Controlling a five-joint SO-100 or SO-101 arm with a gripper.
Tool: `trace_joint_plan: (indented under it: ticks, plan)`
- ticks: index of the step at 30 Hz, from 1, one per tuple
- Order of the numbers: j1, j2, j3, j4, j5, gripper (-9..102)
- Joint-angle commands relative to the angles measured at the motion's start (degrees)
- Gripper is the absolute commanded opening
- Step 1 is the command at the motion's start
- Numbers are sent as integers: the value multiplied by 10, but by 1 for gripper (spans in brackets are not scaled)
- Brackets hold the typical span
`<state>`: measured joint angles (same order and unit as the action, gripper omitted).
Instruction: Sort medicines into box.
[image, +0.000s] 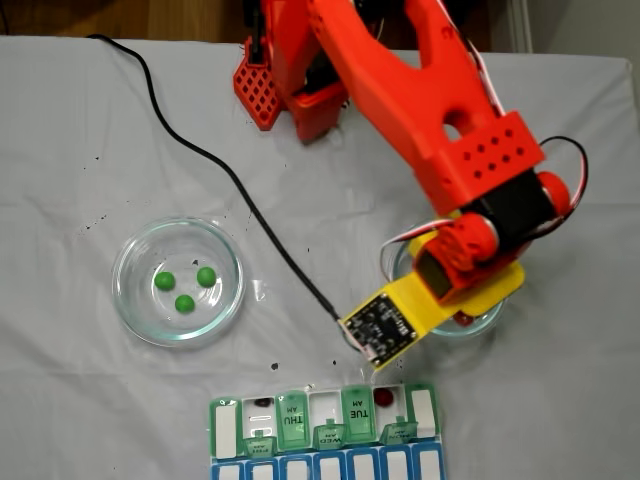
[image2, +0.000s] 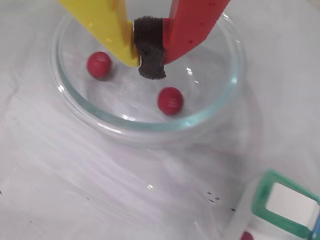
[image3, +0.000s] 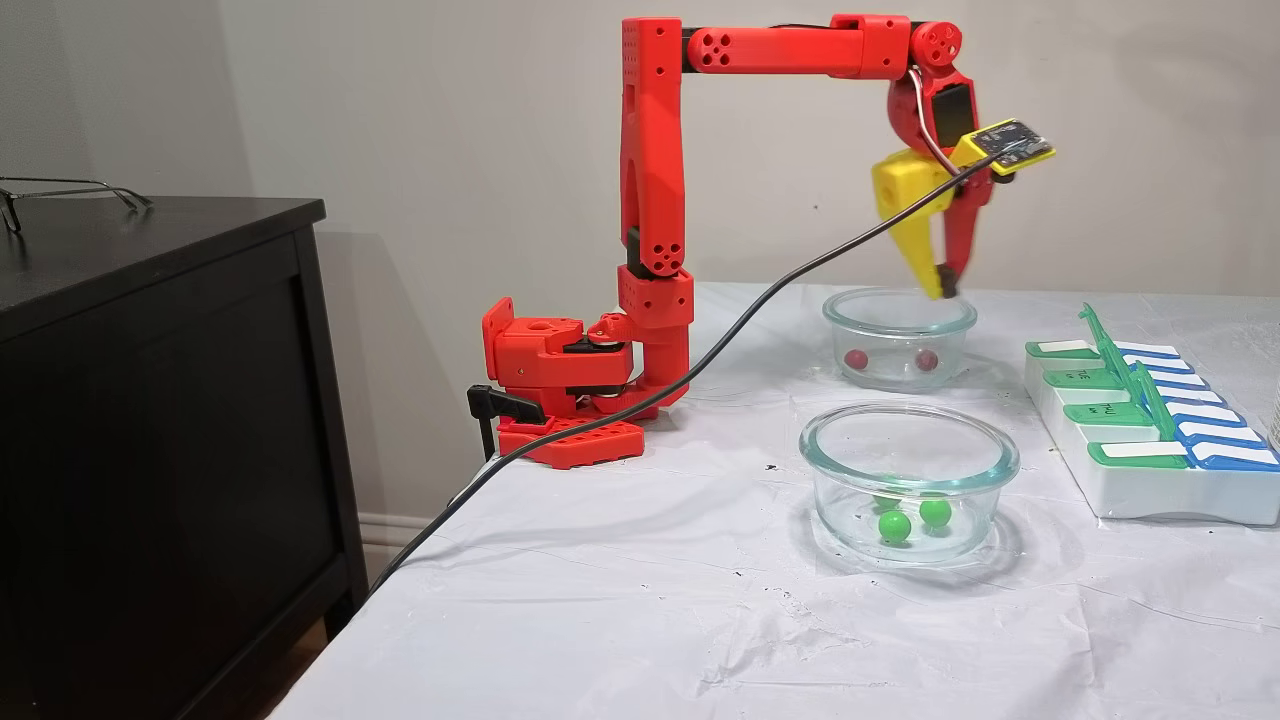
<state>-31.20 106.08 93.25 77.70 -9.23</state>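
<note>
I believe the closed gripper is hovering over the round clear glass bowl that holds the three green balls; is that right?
Not quite: the closed gripper hovers over the round clear glass bowl holding two glossy red balls, as the wrist view shows. The green balls lie in the other bowl.

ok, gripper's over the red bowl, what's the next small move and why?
Probably open the jaws, then drop toward a red ball. In the wrist view the gripper is shut with only its dark pad between the tips, nothing held, above the bowl. Two red balls lie inside; the nearer one sits just off the tips, so it looks the easier pick.
</note>
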Motion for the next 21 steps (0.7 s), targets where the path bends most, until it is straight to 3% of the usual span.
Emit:
trace_joint_plan:
  ticks: [1, 8, 12, 18, 21]
  plan:
    - [-33, 18, -38, 25, 6, 0]
    - [-46, -18, -7, 25, 13, 4]
    - [-57, -49, 0, 60, 4, 12]
    - [-58, -54, 24, 40, 7, 24]
    - [-58, -54, 21, 47, 6, 24]
